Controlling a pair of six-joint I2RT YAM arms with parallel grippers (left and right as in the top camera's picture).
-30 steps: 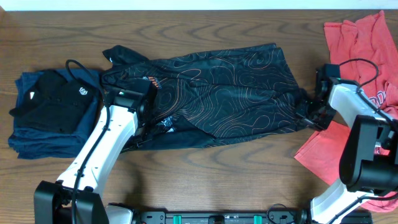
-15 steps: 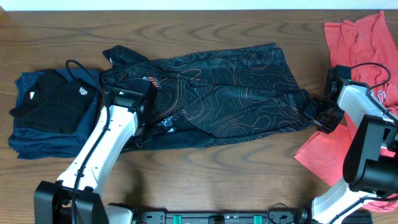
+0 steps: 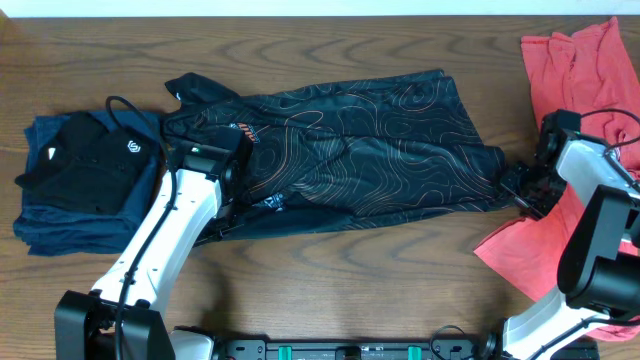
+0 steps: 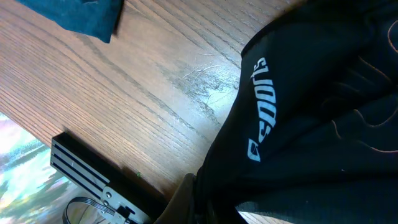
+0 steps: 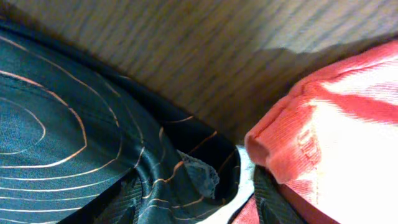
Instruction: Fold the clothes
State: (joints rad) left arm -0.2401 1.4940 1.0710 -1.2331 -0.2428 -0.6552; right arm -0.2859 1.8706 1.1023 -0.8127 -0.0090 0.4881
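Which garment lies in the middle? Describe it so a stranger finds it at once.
On the wooden table, look at the centre, between the folded dark-blue stack on the left and the red T-shirt on the right. There a black shirt lies spread out. Only it bears thin orange contour lines.

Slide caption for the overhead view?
Black contour-print shirt stretched between left claw and right claw; folded stack left, red shirt right.
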